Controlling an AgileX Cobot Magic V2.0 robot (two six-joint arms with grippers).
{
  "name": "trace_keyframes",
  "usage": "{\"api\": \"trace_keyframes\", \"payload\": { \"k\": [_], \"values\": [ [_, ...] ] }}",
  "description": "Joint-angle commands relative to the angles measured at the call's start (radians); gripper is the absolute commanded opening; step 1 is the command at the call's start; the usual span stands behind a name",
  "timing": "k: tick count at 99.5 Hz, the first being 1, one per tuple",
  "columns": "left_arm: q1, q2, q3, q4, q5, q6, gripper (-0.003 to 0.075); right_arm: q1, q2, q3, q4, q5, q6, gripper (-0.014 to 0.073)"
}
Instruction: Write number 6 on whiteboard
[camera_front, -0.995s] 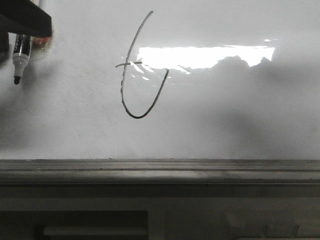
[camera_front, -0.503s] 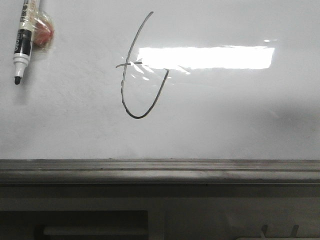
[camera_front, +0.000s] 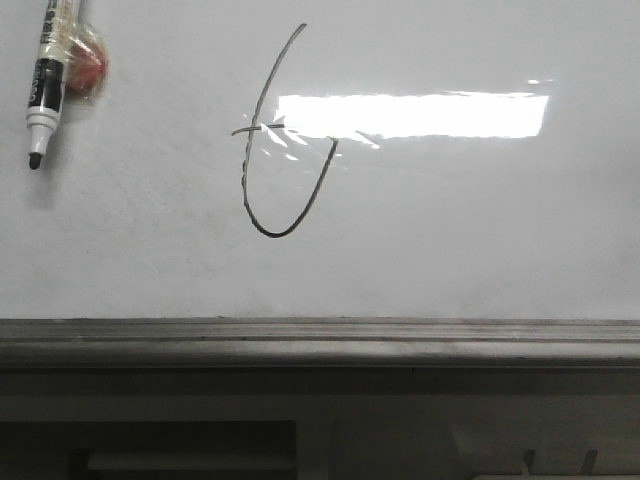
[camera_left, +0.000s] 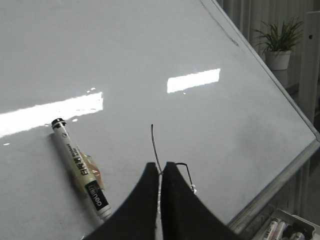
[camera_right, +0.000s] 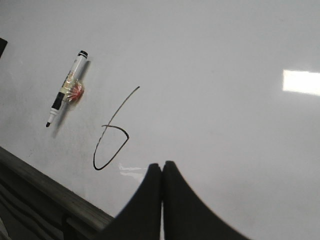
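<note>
The number 6 (camera_front: 270, 225) is a thin black stroke on the whiteboard (camera_front: 470, 230), with a closed loop and a short cross tick. It also shows in the right wrist view (camera_right: 105, 162) and partly in the left wrist view (camera_left: 154, 145). A marker (camera_front: 45, 85) with a white and black barrel is stuck on the board at upper left, tip down; it also shows in the left wrist view (camera_left: 80, 167) and the right wrist view (camera_right: 65, 95). My left gripper (camera_left: 160, 166) is shut and empty, away from the board. My right gripper (camera_right: 162, 165) is shut and empty. Neither gripper shows in the front view.
A grey ledge (camera_front: 320, 335) runs along the board's lower edge. A red and clear wad (camera_front: 88, 68) sits beside the marker. Spare markers (camera_left: 280, 230) lie in a tray below the board's corner. A potted plant (camera_left: 277, 42) stands behind the board.
The left gripper, which covered the marker's top at upper left a second ago, has left the front view. The marker stays on the board. The arm shadows are gone.
</note>
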Motion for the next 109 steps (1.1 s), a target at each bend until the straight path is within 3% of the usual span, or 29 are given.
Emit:
{"api": "trace_keyframes", "payload": {
  "k": [1, 98, 109],
  "values": [
    [0.001, -0.045, 0.006, -0.019, -0.085, 0.003, -0.0020, -0.004, -0.023, -0.010, 0.026, -0.077, -0.011, -0.0065],
    [0.001, -0.070, 0.031, -0.056, -0.106, 0.001, -0.0020, -0.004, -0.028, -0.001, 0.026, -0.072, -0.011, -0.0065],
    [0.011, -0.066, 0.040, 0.131, -0.121, -0.080, -0.0020, -0.004, -0.028, -0.001, 0.026, -0.072, -0.011, -0.0065]
  ]
}}
